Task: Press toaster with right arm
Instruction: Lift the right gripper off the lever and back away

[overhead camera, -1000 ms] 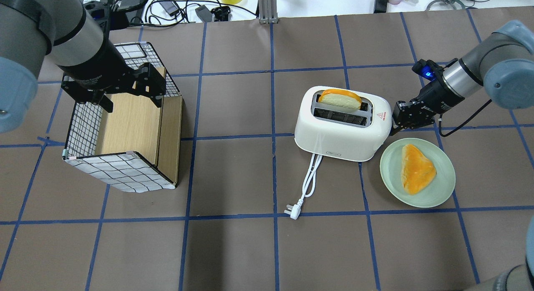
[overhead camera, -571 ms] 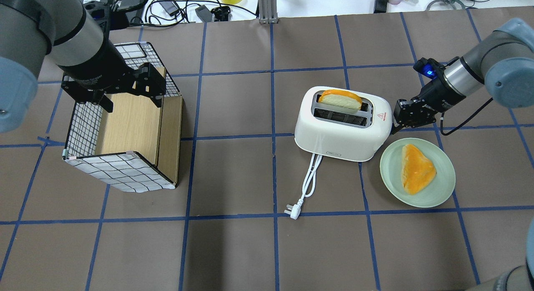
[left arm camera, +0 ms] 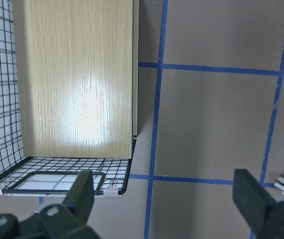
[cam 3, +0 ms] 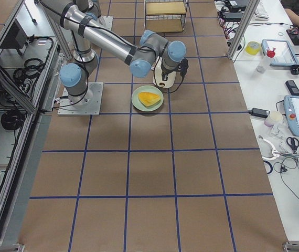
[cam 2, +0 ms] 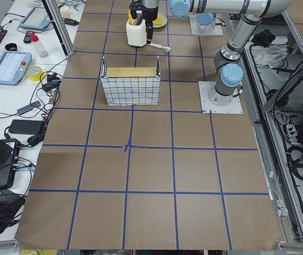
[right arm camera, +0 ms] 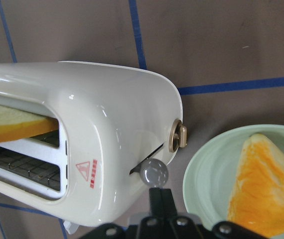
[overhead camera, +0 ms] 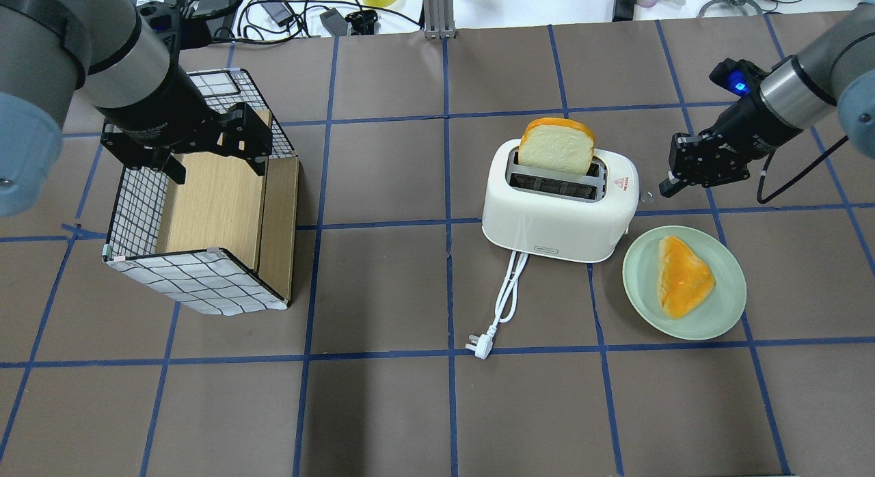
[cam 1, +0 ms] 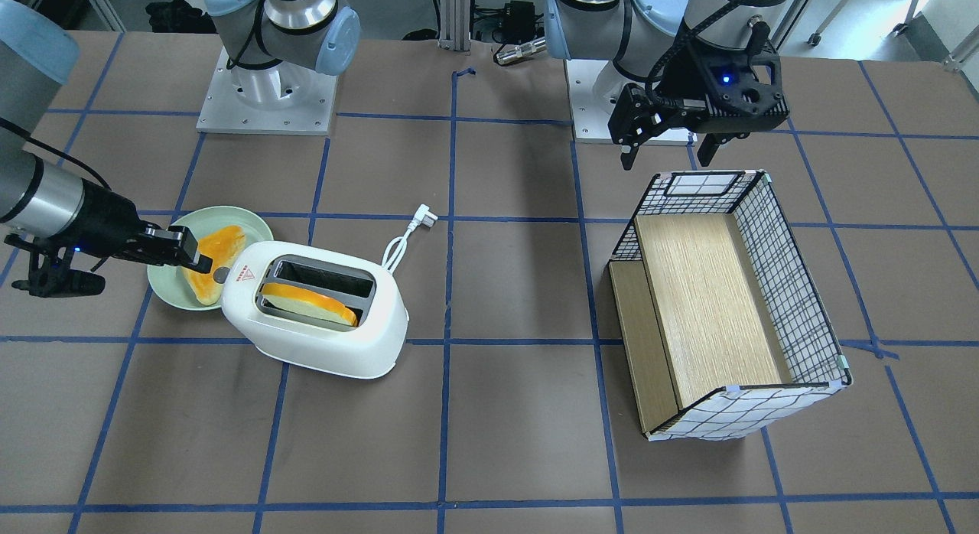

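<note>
The white toaster (overhead camera: 557, 214) stands right of the table's middle, with its cord (overhead camera: 509, 292) trailing toward me. A bread slice (overhead camera: 557, 145) stands high out of its far slot in the overhead view; in the front-facing view the slice (cam 1: 310, 304) lies low. My right gripper (overhead camera: 664, 185) is shut and empty, a short gap off the toaster's right end. In the right wrist view its closed tips (right arm camera: 159, 196) sit just below the round grey lever knob (right arm camera: 153, 173). My left gripper (overhead camera: 215, 159) is open and empty above the wire basket (overhead camera: 198, 285).
A pale green plate (overhead camera: 724, 306) with an orange-crusted bread piece (overhead camera: 683, 275) lies in front of the right gripper, beside the toaster. The wire basket has a wooden board inside (overhead camera: 212, 203). Cables and tools lie past the table's far edge.
My right gripper has pulled back from the toaster's end, to the right and up. The bread slice has risen from low in the slot to high. The left arm has not moved.
</note>
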Robot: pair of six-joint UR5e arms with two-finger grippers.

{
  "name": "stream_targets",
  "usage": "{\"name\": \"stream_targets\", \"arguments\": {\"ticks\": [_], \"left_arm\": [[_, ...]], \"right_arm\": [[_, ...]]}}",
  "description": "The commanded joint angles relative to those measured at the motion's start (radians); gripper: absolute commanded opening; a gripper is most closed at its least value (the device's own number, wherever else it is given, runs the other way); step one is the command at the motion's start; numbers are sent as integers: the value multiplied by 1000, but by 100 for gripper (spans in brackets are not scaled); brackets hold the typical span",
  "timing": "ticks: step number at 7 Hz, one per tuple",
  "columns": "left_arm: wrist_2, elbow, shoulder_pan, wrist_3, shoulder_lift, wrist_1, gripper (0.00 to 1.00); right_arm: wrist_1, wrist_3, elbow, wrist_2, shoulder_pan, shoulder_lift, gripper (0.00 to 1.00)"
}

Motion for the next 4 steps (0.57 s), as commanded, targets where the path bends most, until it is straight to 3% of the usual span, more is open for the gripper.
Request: {"name": "stream_targets", "arguments": {"ticks": [1,4], "left_arm": [[0,0,0,0,0,0,100],[0,0,0,0,0,0,100]], "right_arm": [[77,69,-65,-69,2,-86,0],[137,243,-177,-105,43,-123,3]]}}
